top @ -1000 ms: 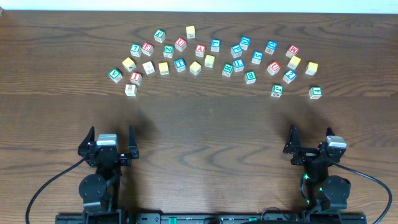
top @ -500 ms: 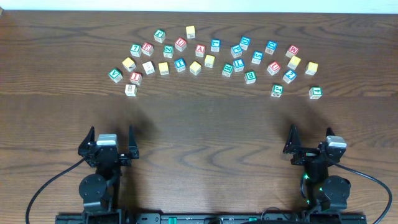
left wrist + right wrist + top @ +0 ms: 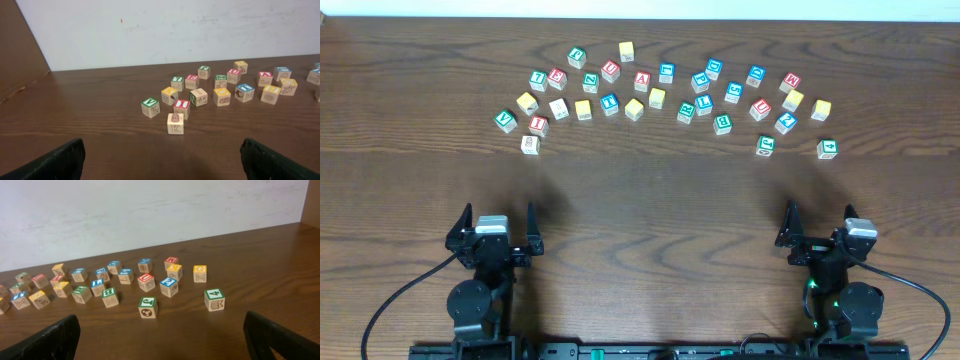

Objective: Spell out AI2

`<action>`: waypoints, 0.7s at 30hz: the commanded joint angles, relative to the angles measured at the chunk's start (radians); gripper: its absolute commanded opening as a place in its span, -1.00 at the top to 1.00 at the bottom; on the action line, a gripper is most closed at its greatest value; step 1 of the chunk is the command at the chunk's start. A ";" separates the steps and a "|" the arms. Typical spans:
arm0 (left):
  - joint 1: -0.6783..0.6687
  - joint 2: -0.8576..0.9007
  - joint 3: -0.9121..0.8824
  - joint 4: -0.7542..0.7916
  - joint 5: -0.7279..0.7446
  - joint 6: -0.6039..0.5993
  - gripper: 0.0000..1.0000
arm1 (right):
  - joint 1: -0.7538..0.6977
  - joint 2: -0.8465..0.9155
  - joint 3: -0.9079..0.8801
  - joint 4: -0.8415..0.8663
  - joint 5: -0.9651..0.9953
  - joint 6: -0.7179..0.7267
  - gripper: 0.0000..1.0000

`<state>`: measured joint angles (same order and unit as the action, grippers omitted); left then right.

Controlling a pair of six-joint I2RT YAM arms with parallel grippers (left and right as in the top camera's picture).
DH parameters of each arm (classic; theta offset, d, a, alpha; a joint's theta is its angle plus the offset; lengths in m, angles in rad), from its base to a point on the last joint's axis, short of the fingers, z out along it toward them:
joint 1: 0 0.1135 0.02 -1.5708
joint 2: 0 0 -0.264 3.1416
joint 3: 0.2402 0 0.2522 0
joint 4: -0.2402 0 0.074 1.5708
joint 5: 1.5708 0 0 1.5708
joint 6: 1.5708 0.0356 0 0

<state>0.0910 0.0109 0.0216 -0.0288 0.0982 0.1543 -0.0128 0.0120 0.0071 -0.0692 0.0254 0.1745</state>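
Observation:
Several wooden letter blocks lie in an arc across the far half of the table. The red A block (image 3: 641, 80) sits near the arc's middle and shows in the left wrist view (image 3: 264, 78). The red I block (image 3: 539, 125) is at the arc's left end, also in the left wrist view (image 3: 182, 106). The blue 2 block (image 3: 786, 122) is at the right, also in the right wrist view (image 3: 169, 285). My left gripper (image 3: 498, 214) (image 3: 160, 162) and right gripper (image 3: 820, 215) (image 3: 160, 342) are open and empty near the front edge, far from the blocks.
A green 4 block (image 3: 828, 148) and a green J block (image 3: 765, 145) lie nearest on the right. A plain K block (image 3: 529, 144) lies nearest on the left. A white wall stands behind the table. Bare wood separates the grippers from the blocks.

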 commanded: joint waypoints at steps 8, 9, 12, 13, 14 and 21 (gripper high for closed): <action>0.004 -0.005 -0.018 -0.033 0.007 -0.010 -0.95 | -0.006 -0.006 -0.002 -0.003 -0.001 0.004 -0.98; 0.004 -0.005 -0.018 -0.033 0.007 -0.010 -0.95 | -0.006 -0.006 -0.002 -0.003 -0.002 0.004 -0.98; 0.004 -0.005 -0.018 -0.033 0.007 -0.010 -0.95 | -0.006 -0.006 -0.002 -0.003 -0.002 0.004 -0.99; 0.004 -0.005 -0.018 -0.033 0.007 -0.010 -0.95 | -0.006 -0.006 -0.002 -0.001 -0.002 0.004 -0.98; 0.004 -0.005 -0.018 -0.033 0.007 -0.010 -0.95 | -0.006 -0.006 -0.002 0.000 -0.002 0.003 -0.98; 0.004 -0.005 -0.018 -0.032 0.006 -0.009 -0.95 | -0.006 -0.006 -0.002 0.011 0.006 -0.043 -0.99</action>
<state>0.0910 0.0109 0.0216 -0.0288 0.0982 0.1543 -0.0128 0.0120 0.0071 -0.0666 0.0257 0.1642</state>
